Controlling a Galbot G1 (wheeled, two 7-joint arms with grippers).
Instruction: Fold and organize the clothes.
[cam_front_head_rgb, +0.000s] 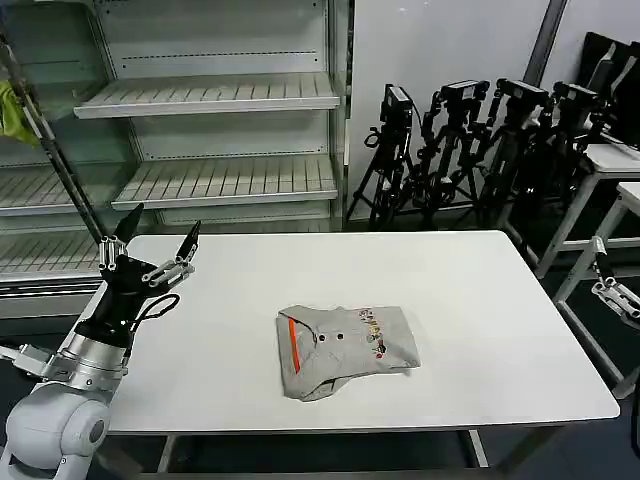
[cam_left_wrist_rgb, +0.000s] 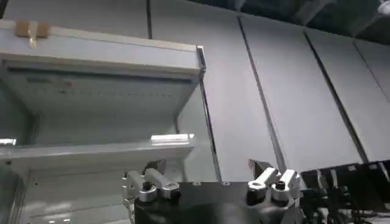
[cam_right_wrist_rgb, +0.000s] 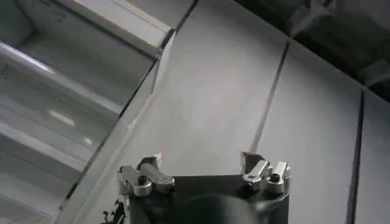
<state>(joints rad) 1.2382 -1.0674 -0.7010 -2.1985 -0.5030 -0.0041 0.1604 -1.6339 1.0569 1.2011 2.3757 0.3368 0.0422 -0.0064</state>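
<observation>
Shirt (cam_front_head_rgb: 345, 350) folded mid-table (cam_front_head_rgb: 480, 290), left hand (cam_front_head_rgb: 158, 240) (fingers spread) raised, tripods (cam_front_head_rgb: 480, 140) behind

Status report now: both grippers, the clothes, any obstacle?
Left gripper open, raised at table's left edge. Right gripper off right edge. Clothes folded, mid-table. No obstacle.

Bright even overhead light; soft shadows under table (cam_front_head_rgb: 480, 300); wrist views dimmer.
</observation>
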